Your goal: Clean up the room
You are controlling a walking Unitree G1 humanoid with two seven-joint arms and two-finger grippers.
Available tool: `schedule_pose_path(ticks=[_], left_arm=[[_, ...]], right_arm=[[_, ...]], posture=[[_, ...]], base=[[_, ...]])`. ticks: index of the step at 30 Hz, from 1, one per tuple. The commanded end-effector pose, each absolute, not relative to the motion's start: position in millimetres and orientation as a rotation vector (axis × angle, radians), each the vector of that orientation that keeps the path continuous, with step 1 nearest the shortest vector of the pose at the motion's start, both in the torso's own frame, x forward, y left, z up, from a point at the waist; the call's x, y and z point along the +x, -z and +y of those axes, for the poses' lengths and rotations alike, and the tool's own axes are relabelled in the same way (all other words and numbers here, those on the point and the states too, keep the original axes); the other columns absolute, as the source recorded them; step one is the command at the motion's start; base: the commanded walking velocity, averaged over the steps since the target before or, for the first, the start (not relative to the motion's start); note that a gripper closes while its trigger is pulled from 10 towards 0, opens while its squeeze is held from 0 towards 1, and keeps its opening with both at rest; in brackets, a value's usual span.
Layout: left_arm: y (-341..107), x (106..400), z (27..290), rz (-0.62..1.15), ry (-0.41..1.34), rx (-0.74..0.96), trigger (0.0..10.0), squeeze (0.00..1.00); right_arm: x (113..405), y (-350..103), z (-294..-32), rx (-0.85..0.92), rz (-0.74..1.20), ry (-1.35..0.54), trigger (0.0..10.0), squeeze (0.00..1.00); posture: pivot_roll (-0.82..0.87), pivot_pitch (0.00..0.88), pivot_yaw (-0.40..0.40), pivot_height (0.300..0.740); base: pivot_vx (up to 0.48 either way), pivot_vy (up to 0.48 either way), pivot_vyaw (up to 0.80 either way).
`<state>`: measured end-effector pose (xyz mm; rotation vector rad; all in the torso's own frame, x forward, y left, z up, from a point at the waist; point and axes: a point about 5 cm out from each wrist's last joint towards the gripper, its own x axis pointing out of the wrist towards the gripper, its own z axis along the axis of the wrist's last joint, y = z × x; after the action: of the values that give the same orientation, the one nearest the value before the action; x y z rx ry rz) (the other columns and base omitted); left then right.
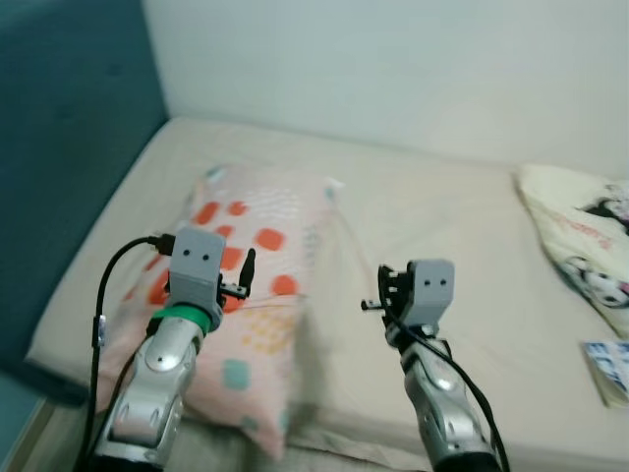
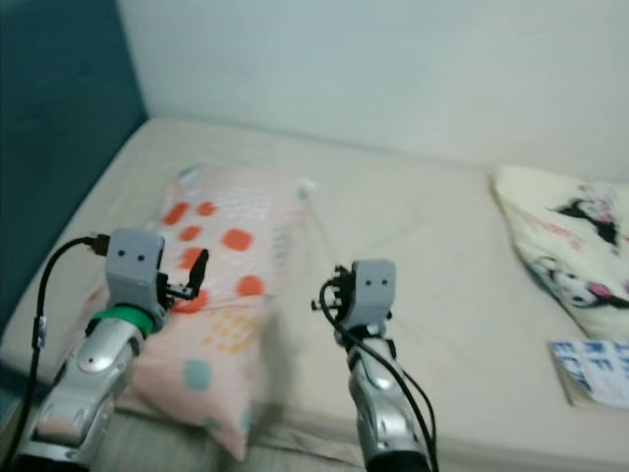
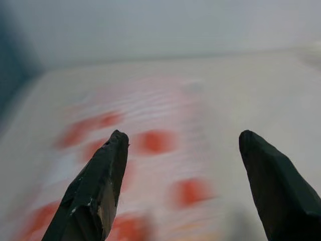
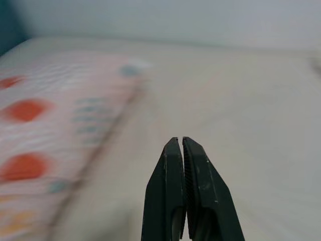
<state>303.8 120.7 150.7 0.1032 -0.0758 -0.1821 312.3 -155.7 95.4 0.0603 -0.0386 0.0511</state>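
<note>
A pillow (image 1: 251, 295) with orange spots is seen lying on the bed (image 1: 432, 226), near the blue headboard (image 1: 69, 147), with its near corner hanging over the bed's front edge. The left gripper (image 3: 183, 188) is held just above the pillow's near half, and its fingers (image 3: 95, 186) are spread wide with nothing between them; the spotted cover is seen beyond and beneath the fingertips. The right gripper (image 4: 183, 150) is held over bare sheet just beside the pillow's inner edge, and its fingers are pressed together and empty. The pillow is judged to be light, soft and easily deformed, so a grip on the middle would likely only bunch the cover and let the filling sag. A hold on an edge or corner, where the cloth can be pinched between the fingers, is judged to be firmer, and the overhanging near corner or the long edge beside the right fingers would be reached most readily. The fabric is not likely to be slippery, and nothing about it is fragile. Well away from the right fingers, a cartoon-printed pillow (image 1: 585, 241) and a booklet (image 1: 607, 369) are seen on the bed.
</note>
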Motion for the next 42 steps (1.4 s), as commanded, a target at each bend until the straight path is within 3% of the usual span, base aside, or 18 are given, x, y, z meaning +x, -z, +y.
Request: schedule_pose_path(ticks=[1,42], left_arm=[[-149.5,303.8,126.6,-0.071,0.167,0.116,10.0,0.0],[-152.0,308.6,130.1,-0.093,0.136,0.096,10.0,0.0]], right_arm=[[313.0,-96.9,-151.0,0.072,-0.047,-0.059,10.0,0.0],[314.7,-95.7,-149.4,0.052,-0.055,-0.076,10.0,0.0]], posture=[[0.01,0.065,0.0,0.74],[0.0,0.056,0.0,0.74]], base=[[0.0,0.0,-0.51],[0.0,-0.016,0.0]])
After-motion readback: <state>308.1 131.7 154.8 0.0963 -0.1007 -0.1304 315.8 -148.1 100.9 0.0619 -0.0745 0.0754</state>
